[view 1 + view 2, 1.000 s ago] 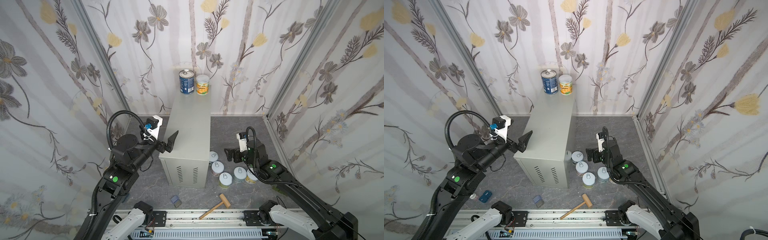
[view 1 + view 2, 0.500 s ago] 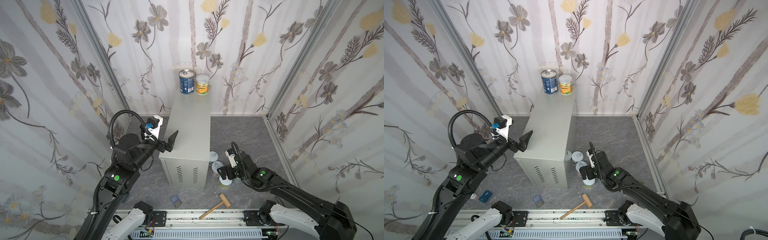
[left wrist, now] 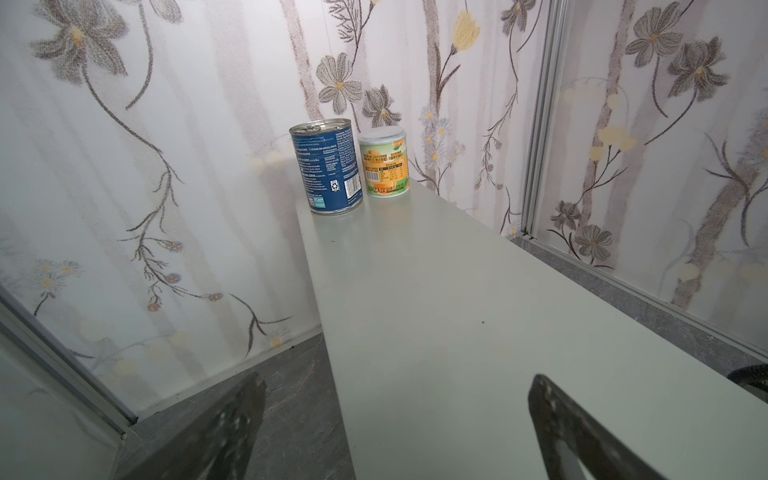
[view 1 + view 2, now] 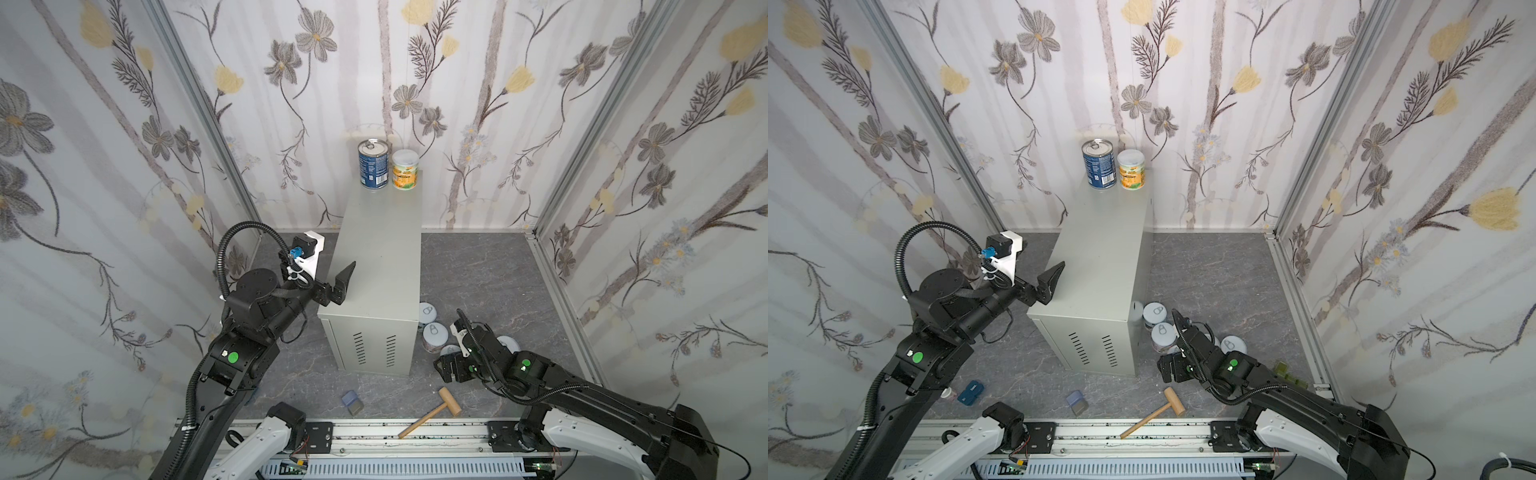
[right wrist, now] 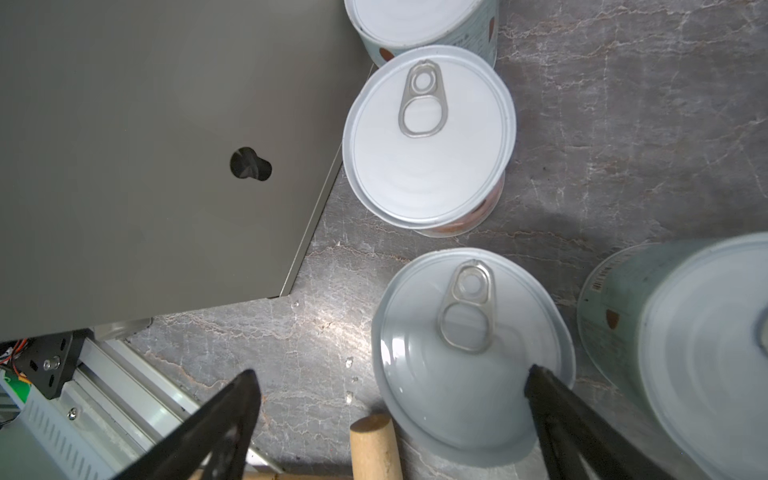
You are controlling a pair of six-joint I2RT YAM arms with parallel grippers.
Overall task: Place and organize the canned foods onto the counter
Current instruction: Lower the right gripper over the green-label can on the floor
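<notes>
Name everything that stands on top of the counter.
Two upright cans, side by side at the counter's far end: a blue can and an orange can with a white lid. The open left gripper hides a small patch of its near left edge.

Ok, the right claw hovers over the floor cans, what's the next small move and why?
Probably shift the open right claw sideways until the nearest can sits centred: one finger overlaps its lid, and the mallet head sits in the gap.
</notes>
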